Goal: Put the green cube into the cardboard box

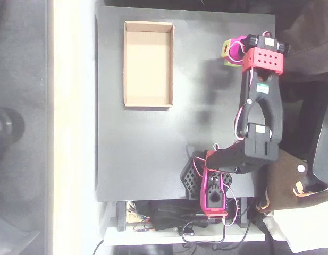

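The pink gripper [231, 51] touches the small yellow-green cube [226, 52], but I cannot tell if it holds it. The flat brown cardboard box [148, 101] sits far away.

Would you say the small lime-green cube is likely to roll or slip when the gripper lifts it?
The small lime-green cube has flat faces, so it probably won't roll. It looks small beside the magenta gripper, so likely light. Its plain faces might slip under a loose grip.

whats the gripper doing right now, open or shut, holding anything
gripper: at the green cube, magenta fingers around it, but whether they are shut on it cannot be told from the overhead view. The cardboard box has nothing in it.
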Controlling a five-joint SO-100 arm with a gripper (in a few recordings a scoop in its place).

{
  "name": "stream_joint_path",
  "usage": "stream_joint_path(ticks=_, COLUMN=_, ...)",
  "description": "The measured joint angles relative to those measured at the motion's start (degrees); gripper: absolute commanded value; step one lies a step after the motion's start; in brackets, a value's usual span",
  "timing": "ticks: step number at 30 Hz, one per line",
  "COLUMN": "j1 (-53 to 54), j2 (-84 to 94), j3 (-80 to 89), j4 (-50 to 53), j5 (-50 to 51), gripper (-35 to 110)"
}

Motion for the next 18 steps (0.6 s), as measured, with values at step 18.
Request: stream_joint_path(ticks=18, j1=-2.2, j2=21.53, j3=0.0, j4=-0.09, j5=0.0, gripper=12)
